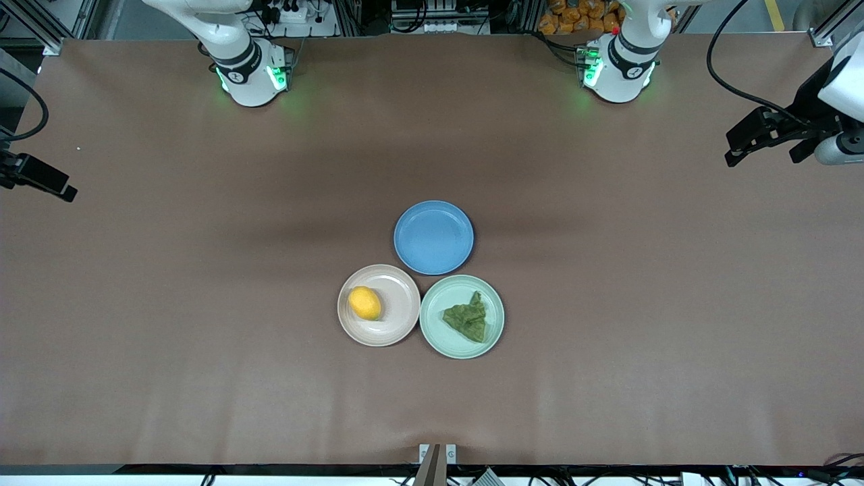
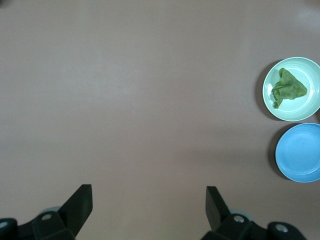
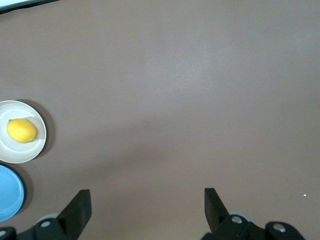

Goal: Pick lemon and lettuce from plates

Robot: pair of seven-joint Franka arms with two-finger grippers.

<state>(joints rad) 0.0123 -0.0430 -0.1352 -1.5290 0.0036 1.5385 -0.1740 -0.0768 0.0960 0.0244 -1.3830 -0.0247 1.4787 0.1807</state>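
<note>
My left fingers (image 2: 80, 202): spread wide, nothing between them, only bare table (image 2: 150, 100) beneath.
My left gripper (image 2: 149, 197): up in the air over the table's left-arm end, well apart from the blue plate (image 1: 433, 237); it waits there.
My right fingers (image 3: 79, 204): likewise spread wide and holding nothing.
My right gripper (image 3: 147, 199): hanging over the right-arm end of the table, well apart from the blue plate; only its dark tip (image 1: 40, 179) shows in the front view.
Landmark: the blue plate sits at about the middle of the table, with nothing on it.
Beige-pink plate (image 1: 401, 317): just beside the blue plate, nearer the front camera than it and toward the right arm's end.
Lemon (image 1: 365, 302): lying on the beige-pink plate, off-centre toward the right arm's end, untouched.
Mint green plate (image 1: 439, 331): just beside the blue plate too, nearer the front camera than it and slightly toward the left arm's end; its rim looks to meet the beige-pink plate's rim.
Lettuce (image 1: 467, 318): a crumpled dark green piece resting on the mint green plate, untouched.
From my wrists: the left view catches the lettuce (image 2: 286, 88) on its plate next to the blue plate (image 2: 300, 152); the right view catches the lemon (image 3: 21, 130).
</note>
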